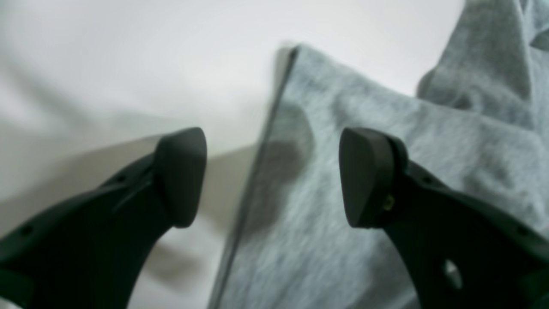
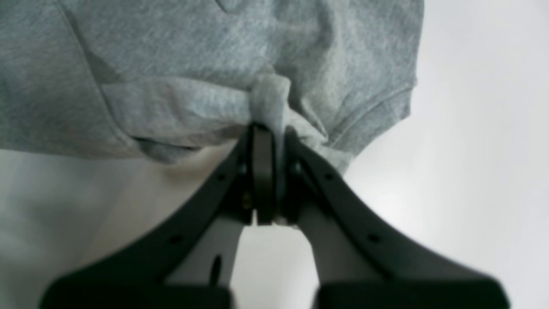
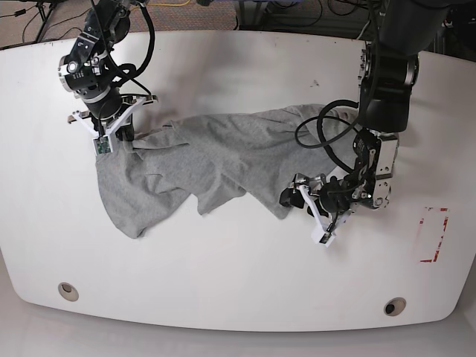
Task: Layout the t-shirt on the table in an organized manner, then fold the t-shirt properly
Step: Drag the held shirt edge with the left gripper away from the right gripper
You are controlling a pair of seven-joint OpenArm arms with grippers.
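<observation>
Garment: we are seeing the light heather-grey cotton t-shirt (image 3: 208, 160) lying crumpled and stretched across the white smooth tabletop (image 3: 238, 275).
Right gripper (image 2: 268, 141): we are holding it clamped on a bunched fold of fabric.
Left gripper (image 1: 272, 176): we are keeping its jaws apart over a hem edge, empty.
Progress: we are judging layout unfinished; folding not yet begun.

Left gripper (image 1: 272, 176) with jaws spread wide, its two dark fingertips straddling a straight hemmed edge of the grey t-shirt (image 1: 386, 141). White table (image 1: 128, 64) lies left; rumpled folds rise at upper right.
</observation>
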